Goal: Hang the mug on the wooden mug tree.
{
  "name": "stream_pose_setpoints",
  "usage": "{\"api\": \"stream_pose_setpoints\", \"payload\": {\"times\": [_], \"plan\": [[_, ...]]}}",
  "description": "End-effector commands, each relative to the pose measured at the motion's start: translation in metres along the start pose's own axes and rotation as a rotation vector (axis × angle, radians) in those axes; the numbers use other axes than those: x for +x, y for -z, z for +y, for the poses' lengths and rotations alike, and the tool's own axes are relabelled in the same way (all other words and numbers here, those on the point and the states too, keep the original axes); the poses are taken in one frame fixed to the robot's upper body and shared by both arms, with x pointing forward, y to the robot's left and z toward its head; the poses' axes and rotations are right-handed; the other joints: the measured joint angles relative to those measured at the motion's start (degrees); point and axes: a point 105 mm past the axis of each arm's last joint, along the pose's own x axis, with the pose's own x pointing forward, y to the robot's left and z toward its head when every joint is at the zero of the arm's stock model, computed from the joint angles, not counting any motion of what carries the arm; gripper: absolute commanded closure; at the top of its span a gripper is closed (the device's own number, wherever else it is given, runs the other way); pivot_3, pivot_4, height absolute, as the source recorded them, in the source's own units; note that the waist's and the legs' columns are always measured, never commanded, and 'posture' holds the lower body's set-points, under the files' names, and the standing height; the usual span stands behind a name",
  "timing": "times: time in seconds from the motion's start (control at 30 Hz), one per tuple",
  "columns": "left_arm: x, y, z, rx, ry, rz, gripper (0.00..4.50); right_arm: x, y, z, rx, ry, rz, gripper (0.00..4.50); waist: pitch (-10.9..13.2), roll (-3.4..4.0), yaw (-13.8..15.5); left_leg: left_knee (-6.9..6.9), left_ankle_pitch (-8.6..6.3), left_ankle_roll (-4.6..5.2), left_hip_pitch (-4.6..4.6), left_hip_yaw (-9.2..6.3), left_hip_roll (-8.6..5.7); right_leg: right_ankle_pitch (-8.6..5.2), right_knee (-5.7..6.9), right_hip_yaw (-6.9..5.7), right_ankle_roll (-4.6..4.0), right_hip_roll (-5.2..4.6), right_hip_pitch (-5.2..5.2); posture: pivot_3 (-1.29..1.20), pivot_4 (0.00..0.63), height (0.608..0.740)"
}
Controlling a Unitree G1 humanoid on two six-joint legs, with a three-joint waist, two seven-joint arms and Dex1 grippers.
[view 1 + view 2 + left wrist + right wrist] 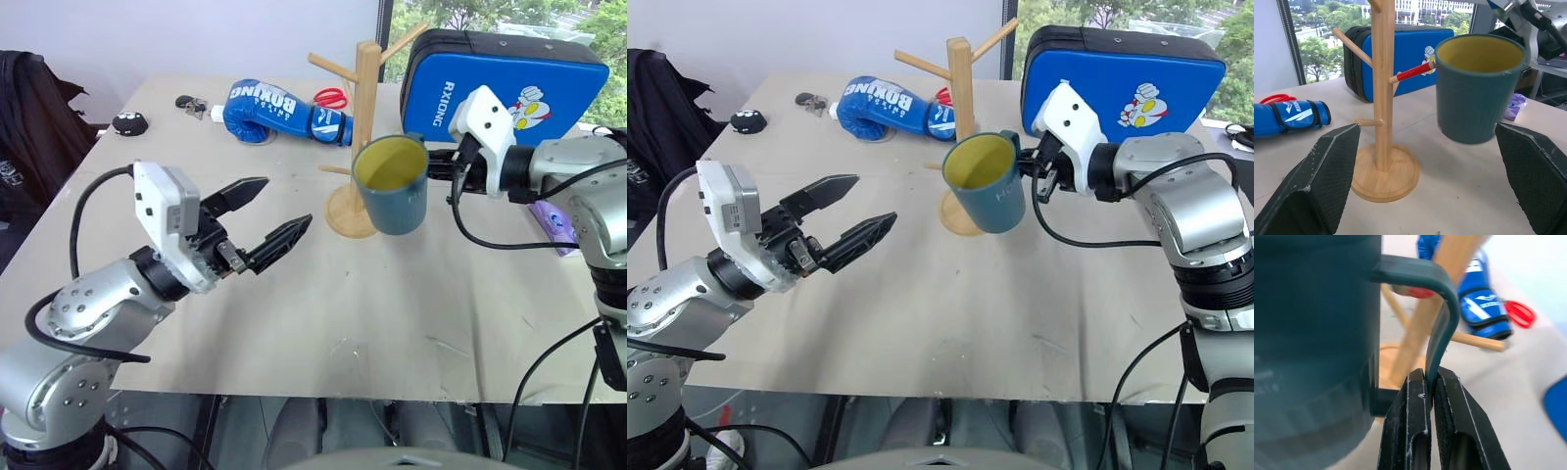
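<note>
Pinching the dark teal-blue ceramic mug (392,186) by its thin handle, my right gripper (1431,382) risked slippage near the wooden mug tree (361,147); left gripper (265,217) spread.

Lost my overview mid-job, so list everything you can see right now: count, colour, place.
mug: one, teal, yellow inside, lifted beside the tree
wooden mug tree: one, light wood, table centre
boxing glove: one, blue, behind the tree
pad: one, blue, far right
scissors: one, red handles, behind the glove
table: one, beige
left gripper: one, black, open, holding nothing
right gripper: one, black, shut on mug handle
</note>
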Motion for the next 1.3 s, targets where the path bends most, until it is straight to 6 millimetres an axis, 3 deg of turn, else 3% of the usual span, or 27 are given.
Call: {"api": "stream_pose_setpoints", "payload": {"times": [0.03,0.37,0.7,0.83,0.93,0.97,1.07,1.17,1.3], "plan": [[-0.002,-0.009,-0.005,0.037,0.004,-0.026,0.00,-0.001,-0.020,0.003,-0.031,0.025,-0.021,4.42,0.0,0.00,-0.1,0.00,0.00,-0.01,-0.03,0.00,-0.01,0.00,0.00,0.00,0.00,0.00,-0.03,0.00,0.150,0.737],[-0.003,-0.015,0.003,0.052,-0.010,-0.045,0.00,0.012,-0.026,0.001,0.037,0.101,0.002,4.42,0.0,-0.02,-0.2,0.01,0.15,-0.26,-0.60,0.04,-0.05,0.01,0.08,0.02,0.00,0.03,-0.66,0.00,0.150,0.737],[-0.009,-0.011,-0.006,0.042,0.031,-0.033,0.00,0.021,-0.023,-0.007,0.059,0.159,0.036,4.42,0.0,-0.02,-0.3,0.00,0.15,-0.26,-0.66,0.11,-0.05,0.01,0.10,0.07,0.00,0.04,-0.76,0.00,0.150,0.737],[-0.010,-0.009,-0.008,0.040,0.037,-0.029,0.00,0.022,-0.027,-0.008,0.062,0.164,0.021,3.34,0.0,-0.03,-0.2,0.00,0.15,-0.26,-0.66,0.12,-0.05,0.01,0.10,0.07,0.00,0.04,-0.76,0.00,0.150,0.737],[-0.010,-0.009,-0.008,0.037,0.041,-0.031,0.00,0.022,-0.034,-0.007,0.080,0.159,-0.011,1.93,0.0,-0.03,-0.3,-0.01,0.15,-0.26,-0.66,0.12,-0.05,0.01,0.11,0.07,0.00,0.04,-0.77,0.00,0.150,0.737],[-0.010,-0.008,-0.008,0.035,0.043,-0.028,0.00,0.020,-0.037,-0.006,0.087,0.155,-0.022,1.23,0.0,-0.03,-0.3,-0.01,0.15,-0.26,-0.66,0.12,-0.04,0.01,0.10,0.07,0.00,0.05,-0.77,0.00,0.150,0.737],[-0.011,-0.003,-0.009,0.031,0.049,-0.008,0.00,0.010,-0.041,-0.004,0.102,0.148,-0.038,0.15,0.0,-0.03,-0.3,-0.01,0.15,-0.26,-0.66,0.13,-0.04,0.01,0.13,0.08,0.00,0.05,-0.77,0.00,0.150,0.737],[-0.011,0.003,-0.008,0.031,0.046,0.012,0.00,-0.008,-0.040,-0.001,0.122,0.122,-0.049,0.05,0.0,-0.03,0.0,-0.01,0.15,-0.26,-0.68,0.10,-0.04,0.01,0.12,0.05,0.00,0.04,-0.78,0.00,0.150,0.737],[-0.005,0.040,-0.019,0.023,0.062,0.126,0.00,-0.039,0.001,0.011,0.157,0.054,-0.044,0.05,-0.2,-0.27,0.6,-0.02,0.12,-0.21,-0.66,0.07,-0.08,0.01,0.04,-0.03,0.00,0.01,-0.66,0.00,0.150,0.737]]}}
